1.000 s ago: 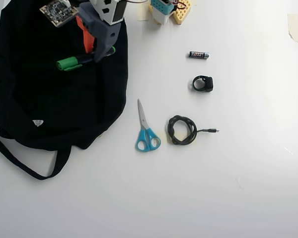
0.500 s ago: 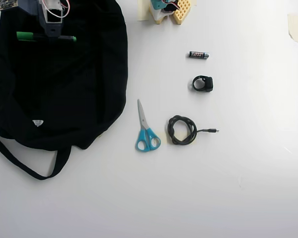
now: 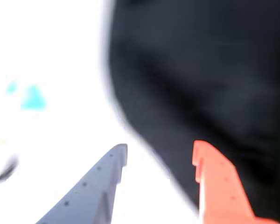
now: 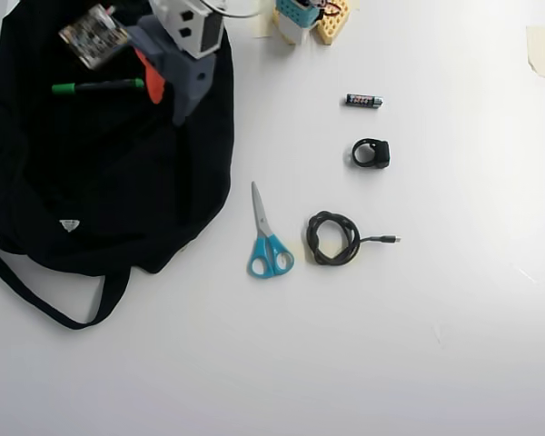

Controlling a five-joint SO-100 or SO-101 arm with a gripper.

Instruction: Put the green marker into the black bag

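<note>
The green marker [image 4: 98, 86] lies level on the upper part of the black bag [image 4: 100, 191] in the overhead view, cap toward the left, tail end toward the right, nothing gripping it. The bag spreads over the left of the white table [image 4: 418, 345], with a small white label [image 4: 69, 224] low on its fabric and a strap [image 4: 36, 300] looping out below.

The wrist view does not show the marker; it is blurred, and gives only dark bag cloth across the upper right, bright table at left, and a smear of teal [image 3: 32, 99] far left. What it does show clearly is the gripper [image 3: 159, 156]: 1 grey finger [image 3: 100, 184] and 1 orange finger [image 3: 219, 182] stand apart with empty space between them.

Overhead, the gripper [image 4: 166, 100] hangs over the bag's upper right, just right of the marker's tail, the arm reaching in from the top edge, a circuit board [image 4: 94, 36] beside it.

Well to the right on the table lie blue-handled scissors [image 4: 268, 238], a coiled black cable [image 4: 334, 238], a small black ring-shaped piece [image 4: 371, 153] and a battery [image 4: 364, 101].
</note>
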